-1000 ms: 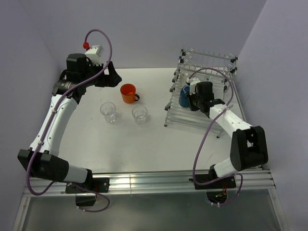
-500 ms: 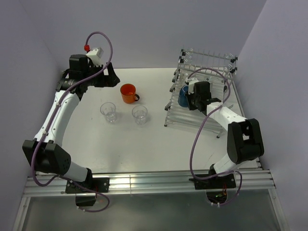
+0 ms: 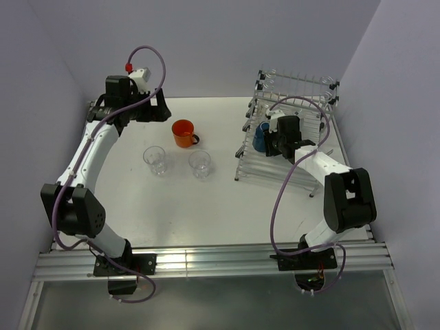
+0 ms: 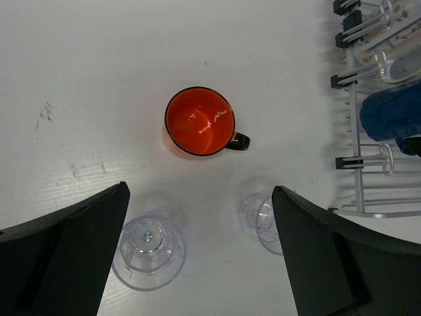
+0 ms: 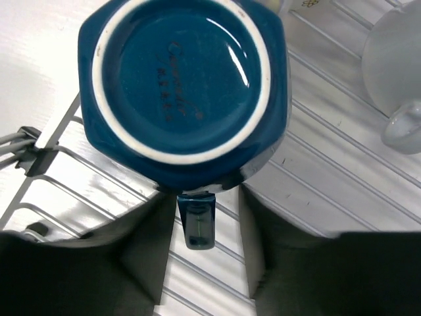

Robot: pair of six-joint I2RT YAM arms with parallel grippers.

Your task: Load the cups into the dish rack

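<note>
Two grippers are mine, and they stand differently. My right gripper [image 5: 205, 197] is down over the dish rack [image 5: 342, 178] with its jaws parted. One finger runs close along each side of the handle [image 5: 196, 224] of the blue mug [image 5: 181, 76], and there is a gap on the 3 o'clock side, so I am not clamping it. The blue mug is upside down, its base turned toward my wrist camera. It sits straight ahead at 12 o'clock from my fingertips, at the rack's 9 o'clock edge in the top view. A white mug [image 5: 395, 66] lies on the rods at 2 o'clock from it, apart from it.

My left gripper [image 4: 200, 197] hangs above the table [image 4: 79, 79], spread wide and holding nothing. The orange mug [image 4: 199, 122] stands upright at 12 o'clock from the gap between my fingers, its handle pointing to 4 o'clock. One clear tumbler [image 4: 148, 253] stands at 7 o'clock beside my left finger [image 4: 66, 257], and the second tumbler [image 4: 260, 220] stands at 4 o'clock just beside the other finger. The mug and both tumblers are apart from one another, outside the rack.
</note>
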